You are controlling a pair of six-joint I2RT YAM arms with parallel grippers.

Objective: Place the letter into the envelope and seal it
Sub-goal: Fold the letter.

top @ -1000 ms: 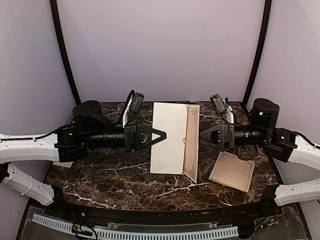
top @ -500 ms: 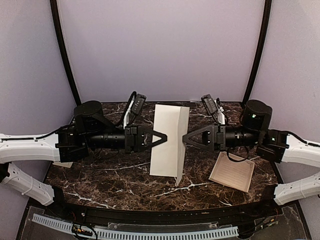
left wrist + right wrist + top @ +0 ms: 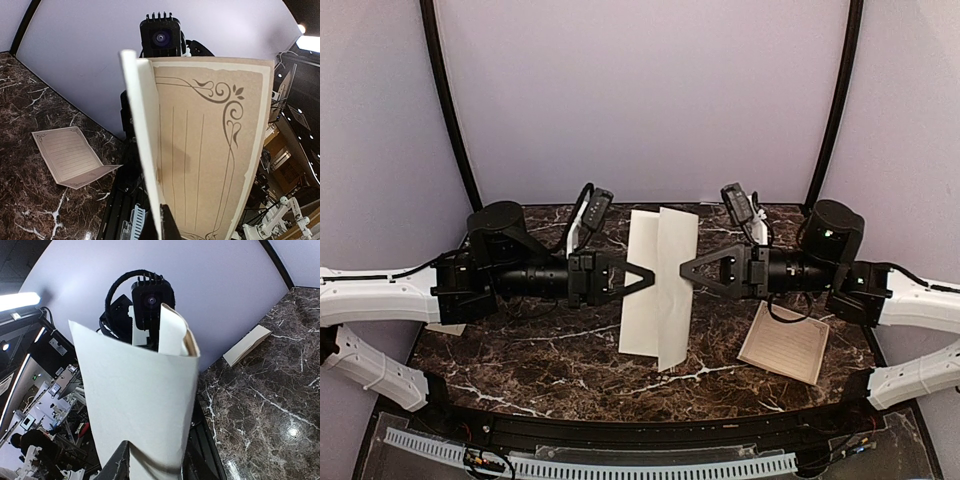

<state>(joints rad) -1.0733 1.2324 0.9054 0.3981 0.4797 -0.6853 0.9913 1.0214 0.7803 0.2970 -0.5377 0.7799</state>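
From above, the two arms meet over the middle of the dark marble surface (image 3: 550, 360) with the letter (image 3: 665, 320) between them. It is held up in the air, folded into two cream panels. The left tool (image 3: 648, 277) is clamped on its left panel. The right tool (image 3: 683, 270) touches the right panel near the fold, and its jaws are partly open, still closing and not yet gripping. A second sheet (image 3: 785, 345) lies flat under the right arm. The envelope (image 3: 444, 328) shows only as a cream sliver under the left arm, at the surface's left edge and well apart from the letter.

In the left wrist view, the letter (image 3: 210, 150) rises from the left tool (image 3: 167, 227). Its inner face shows a printed scroll border and ruled lines. The second sheet (image 3: 70, 152) lies on the surface (image 3: 30, 200), one corner lifted.

In the right wrist view, the letter's (image 3: 140, 400) plain back curves up in front of the camera. Two dark fingers show at its lower edge. The envelope (image 3: 247, 346) lies flat on the surface (image 3: 260, 400) near the wall.
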